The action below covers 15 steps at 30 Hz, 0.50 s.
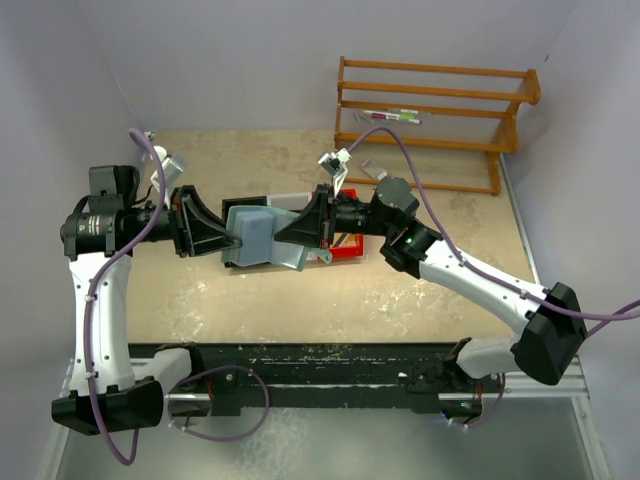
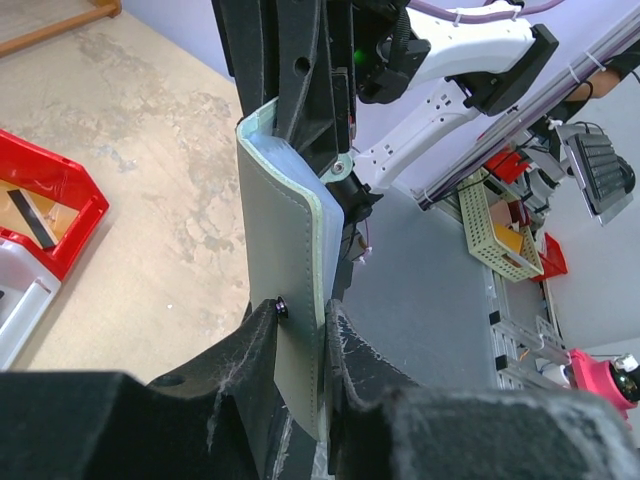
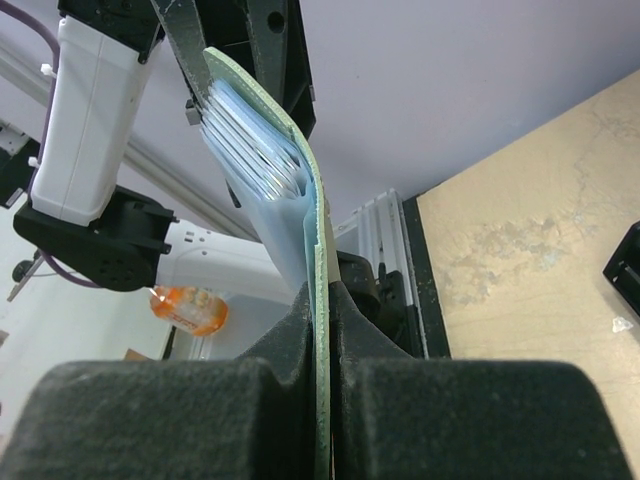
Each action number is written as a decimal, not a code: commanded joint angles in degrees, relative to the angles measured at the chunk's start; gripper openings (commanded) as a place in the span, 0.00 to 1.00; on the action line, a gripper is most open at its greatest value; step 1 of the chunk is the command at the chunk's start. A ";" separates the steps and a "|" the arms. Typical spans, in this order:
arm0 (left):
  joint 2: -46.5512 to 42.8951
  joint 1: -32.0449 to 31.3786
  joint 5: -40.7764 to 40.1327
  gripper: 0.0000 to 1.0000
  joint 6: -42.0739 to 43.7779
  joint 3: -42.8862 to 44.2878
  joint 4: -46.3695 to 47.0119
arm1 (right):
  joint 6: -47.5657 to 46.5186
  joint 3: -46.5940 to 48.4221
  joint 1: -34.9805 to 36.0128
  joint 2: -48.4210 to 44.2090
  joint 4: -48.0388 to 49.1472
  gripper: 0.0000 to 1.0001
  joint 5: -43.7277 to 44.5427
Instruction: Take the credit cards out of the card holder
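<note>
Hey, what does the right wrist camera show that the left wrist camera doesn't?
Only the right wrist view shows the stacked edges of the credit cards, tucked inside the card holder. Only the left wrist view shows the holder's stitched outer face and a red bin on the table. Both show the holder pinched in that arm's own tool: the left tool and the right tool.

Grey-green card holder [image 2: 280, 250], pale-blue credit cards [image 3: 255, 150], red bin [image 2: 70, 195], mottled beige table [image 1: 400, 290]
</note>
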 commanded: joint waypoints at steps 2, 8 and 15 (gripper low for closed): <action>-1.18 0.06 6.71 0.19 -0.16 0.35 1.75 | 1.19 0.52 -0.27 -0.59 5.39 0.00 -1.40; -1.52 0.07 4.60 0.07 -2.17 0.31 2.78 | 2.42 1.28 -0.27 0.62 4.87 0.46 -0.50; -4.68 0.03 -6.59 0.02 -15.29 -4.21 14.64 | -1.18 -0.53 0.25 -1.72 4.46 0.91 8.42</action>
